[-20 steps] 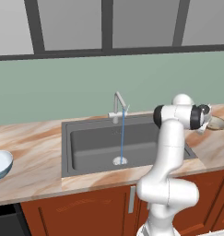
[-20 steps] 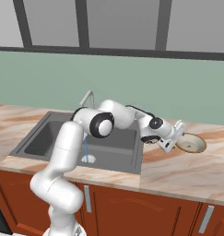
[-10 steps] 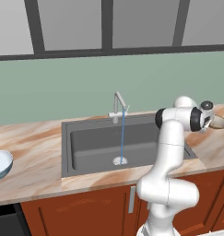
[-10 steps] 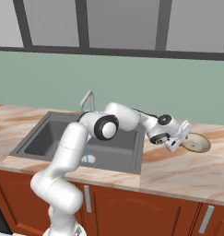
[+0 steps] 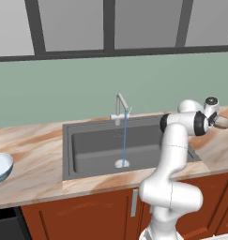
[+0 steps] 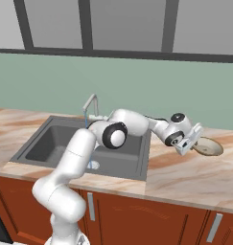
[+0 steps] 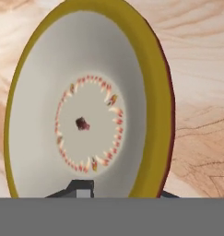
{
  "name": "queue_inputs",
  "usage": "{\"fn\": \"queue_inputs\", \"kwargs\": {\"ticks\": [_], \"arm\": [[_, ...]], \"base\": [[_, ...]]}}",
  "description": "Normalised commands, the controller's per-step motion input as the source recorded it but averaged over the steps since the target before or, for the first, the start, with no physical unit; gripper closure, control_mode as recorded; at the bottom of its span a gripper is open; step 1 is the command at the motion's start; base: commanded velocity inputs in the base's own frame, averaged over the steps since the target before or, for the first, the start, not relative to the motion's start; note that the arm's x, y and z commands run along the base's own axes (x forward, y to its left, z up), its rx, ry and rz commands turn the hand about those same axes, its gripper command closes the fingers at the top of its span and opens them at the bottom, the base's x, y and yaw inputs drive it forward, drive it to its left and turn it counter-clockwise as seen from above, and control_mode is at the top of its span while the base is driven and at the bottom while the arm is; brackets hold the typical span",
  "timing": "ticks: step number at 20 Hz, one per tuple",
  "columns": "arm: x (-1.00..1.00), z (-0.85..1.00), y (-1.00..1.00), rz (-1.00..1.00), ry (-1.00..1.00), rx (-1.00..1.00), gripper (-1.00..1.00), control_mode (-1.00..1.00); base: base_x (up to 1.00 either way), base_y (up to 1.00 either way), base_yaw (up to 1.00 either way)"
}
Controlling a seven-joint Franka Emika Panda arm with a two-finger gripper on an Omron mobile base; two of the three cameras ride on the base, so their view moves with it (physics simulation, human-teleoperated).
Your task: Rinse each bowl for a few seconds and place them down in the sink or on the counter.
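I am reaching the gripper (image 6: pixel 189 143) to the far right of the counter (image 6: pixel 185 174), where the shallow tan bowl (image 6: pixel 207 146) is sitting, well right of the sink (image 5: pixel 110 147). In the hand view the bowl's rim (image 7: pixel 155 92) is lying between the two fingertips (image 7: pixel 83 188) (one inside, one outside the wall), so the fingers appear to be straddling the rim; whether they are pinching it yet I cannot tell. The tap (image 5: pixel 121 104) is running. The pale blue bowl (image 5: pixel 0 166) is waiting at the far left.
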Motion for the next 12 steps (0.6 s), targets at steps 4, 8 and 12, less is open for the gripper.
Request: {"fn": "queue_inputs", "kwargs": {"ticks": [4,8,12], "arm": [[-0.09,-0.02,-0.02,0.00,0.00,0.02,1.00,-1.00],[-0.32,0.00,0.12,0.00,-0.06,0.00,1.00,-1.00],[-0.43,0.01,0.28,0.00,-0.14,-0.06,1.00,-1.00]], "base": [[0.00,0.00,0.00],[0.00,0.00,0.00],[0.00,0.00,0.00]]}}
